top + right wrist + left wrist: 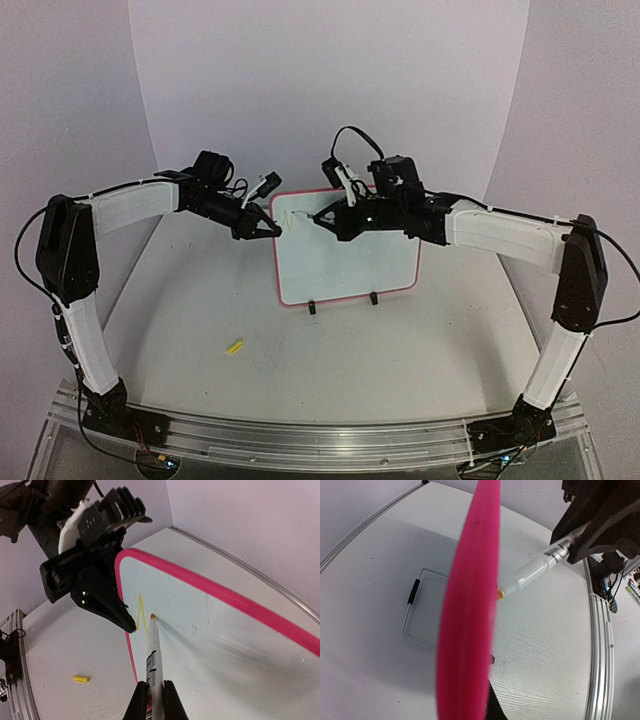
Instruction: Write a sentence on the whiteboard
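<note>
Whiteboard [345, 262] stands on your bench [420, 350], left pincer [272, 229] clamping its edge, right pincer [319, 218] gripping a marker [152, 650] against it.

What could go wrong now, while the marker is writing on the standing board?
The whiteboard stands on two small feet and the left gripper holds only its left edge, so a push from the marker may tilt it.
The marker tip works very near the left gripper, so they may collide.
The yellow stroke is pale on white and may be unreadable.
</note>
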You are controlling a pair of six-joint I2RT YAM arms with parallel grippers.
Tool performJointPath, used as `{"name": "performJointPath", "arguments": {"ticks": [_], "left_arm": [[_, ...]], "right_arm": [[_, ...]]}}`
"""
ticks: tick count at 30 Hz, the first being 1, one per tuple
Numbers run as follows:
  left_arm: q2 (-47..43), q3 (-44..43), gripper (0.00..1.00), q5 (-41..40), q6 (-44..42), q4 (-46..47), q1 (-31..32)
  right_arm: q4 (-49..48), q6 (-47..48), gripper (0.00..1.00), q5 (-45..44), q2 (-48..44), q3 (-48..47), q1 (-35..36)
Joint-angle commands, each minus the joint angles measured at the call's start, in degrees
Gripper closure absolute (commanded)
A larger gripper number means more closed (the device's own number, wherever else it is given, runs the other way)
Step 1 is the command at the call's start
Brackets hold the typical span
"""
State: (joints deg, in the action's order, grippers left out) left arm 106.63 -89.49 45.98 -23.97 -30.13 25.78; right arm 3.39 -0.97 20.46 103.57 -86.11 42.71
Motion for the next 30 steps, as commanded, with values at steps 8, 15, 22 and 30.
{"name": "performJointPath", "arguments": {"ticks": [8,15,22,30], "left_arm": [[-0.9,-0.3,1.00,-5.9,-3.0,-2.3,0.4],[-0.8,-0.3,1.00,-6.0,-3.0,-2.2,0.4],[-0.7,-0.4,1.00,-6.0,-3.0,-2.2,0.4],[-0.6,-0.4,1.00,-6.2,-3.0,-2.2,0.4]], "right_arm": [[-5.2,-1.2,1.00,-3.1,-2.1,-0.3,-0.8],[-5.2,-1.7,1.00,-4.4,-2.5,3.5,-0.9],[-5.2,-2.7,1.00,-4.9,-2.9,7.6,-0.9],[-5.2,-2.6,1.00,-4.8,-2.9,7.5,-0.8]]}}
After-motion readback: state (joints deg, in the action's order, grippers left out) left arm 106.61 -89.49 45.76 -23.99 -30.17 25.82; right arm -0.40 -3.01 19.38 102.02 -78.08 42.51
